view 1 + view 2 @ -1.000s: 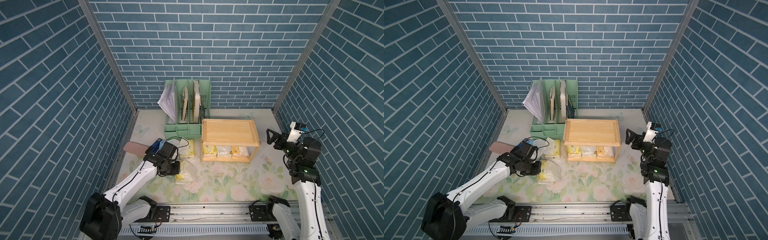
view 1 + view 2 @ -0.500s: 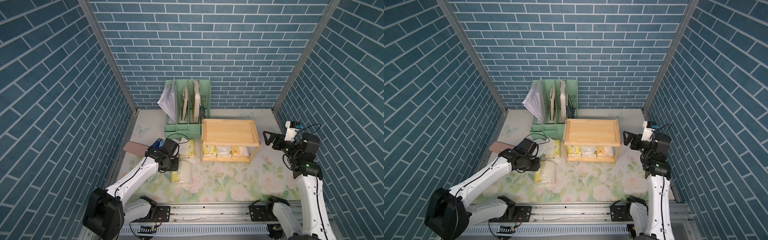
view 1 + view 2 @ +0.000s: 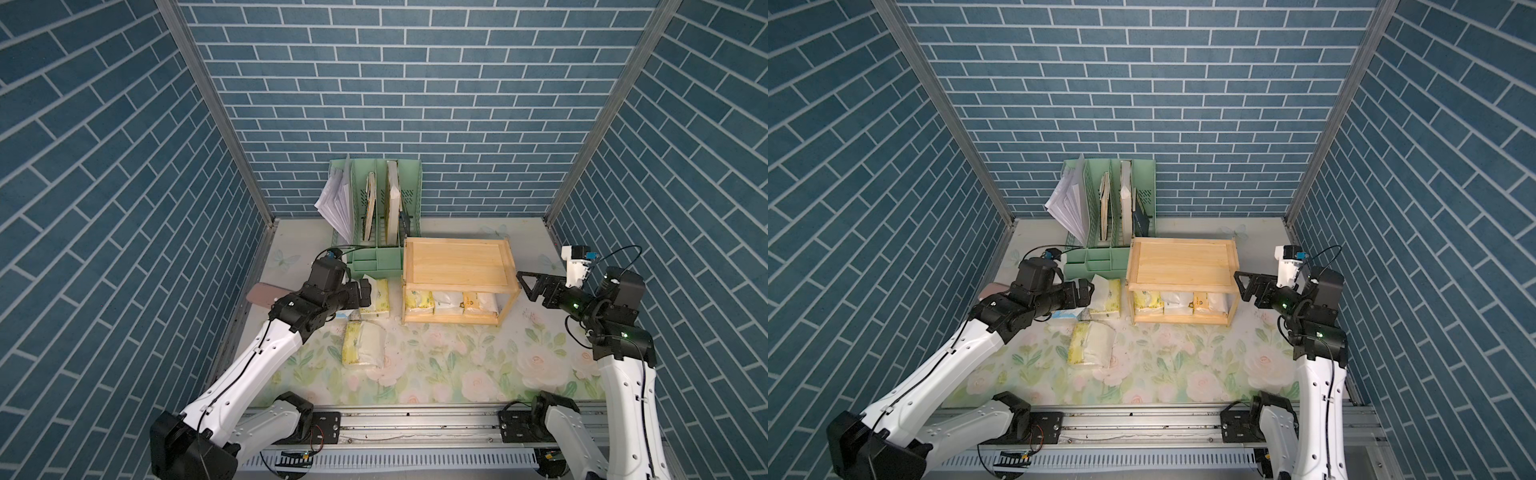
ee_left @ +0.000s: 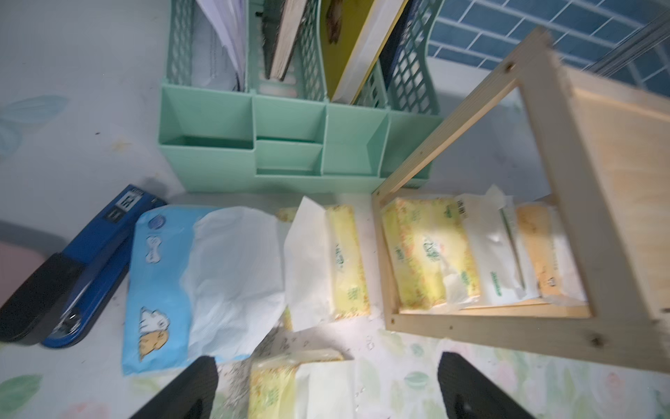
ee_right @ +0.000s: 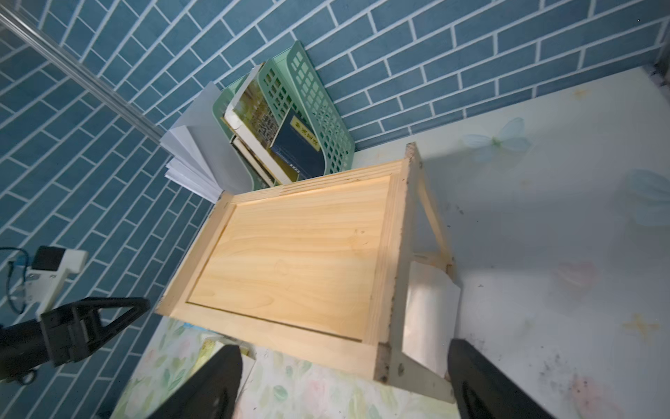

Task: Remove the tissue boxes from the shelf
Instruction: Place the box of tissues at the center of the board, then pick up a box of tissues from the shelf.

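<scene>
White arm links [image 3: 266,353], black joints [image 3: 309,305], thin black cables [image 3: 619,248]; green dots [image 3: 574,305], perhaps LEDs

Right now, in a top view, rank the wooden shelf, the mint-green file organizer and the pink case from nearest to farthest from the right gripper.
From the right gripper:
1. wooden shelf, just off its end.
2. mint-green file organizer, beyond the shelf, by the back wall.
3. pink case, far across, on the left.
</scene>
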Controlling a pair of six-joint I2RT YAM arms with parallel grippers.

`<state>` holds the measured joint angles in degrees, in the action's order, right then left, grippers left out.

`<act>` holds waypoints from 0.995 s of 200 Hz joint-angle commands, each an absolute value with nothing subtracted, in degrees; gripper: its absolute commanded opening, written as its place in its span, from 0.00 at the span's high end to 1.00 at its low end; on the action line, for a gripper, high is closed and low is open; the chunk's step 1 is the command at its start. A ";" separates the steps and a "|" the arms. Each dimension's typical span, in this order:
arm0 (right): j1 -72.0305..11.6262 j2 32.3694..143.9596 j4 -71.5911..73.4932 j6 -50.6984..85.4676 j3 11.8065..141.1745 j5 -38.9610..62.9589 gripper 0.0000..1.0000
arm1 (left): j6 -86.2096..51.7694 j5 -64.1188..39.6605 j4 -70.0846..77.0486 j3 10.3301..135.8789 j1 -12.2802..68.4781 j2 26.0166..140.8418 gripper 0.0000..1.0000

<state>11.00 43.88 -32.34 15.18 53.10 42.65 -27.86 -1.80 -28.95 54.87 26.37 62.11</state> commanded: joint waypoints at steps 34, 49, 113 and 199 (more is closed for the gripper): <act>2.78 39.17 -36.13 16.96 52.91 42.72 0.13 | -36.24 -23.07 -10.24 59.07 26.06 67.98 0.03; -2.75 40.51 -35.08 17.92 51.64 39.25 0.14 | -37.45 -27.21 -8.24 60.90 26.37 69.83 0.06; -24.53 48.04 -24.98 21.85 46.59 31.12 0.13 | -40.72 -30.75 -3.23 63.92 30.00 77.95 0.11; -58.77 62.44 -24.97 -9.24 48.34 -10.05 0.15 | -44.52 -23.88 -4.86 65.61 27.24 82.13 0.06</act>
<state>-52.25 57.17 -25.91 6.26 47.09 8.36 -42.26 -25.71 -5.41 65.71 29.54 83.07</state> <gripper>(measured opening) 0.850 0.928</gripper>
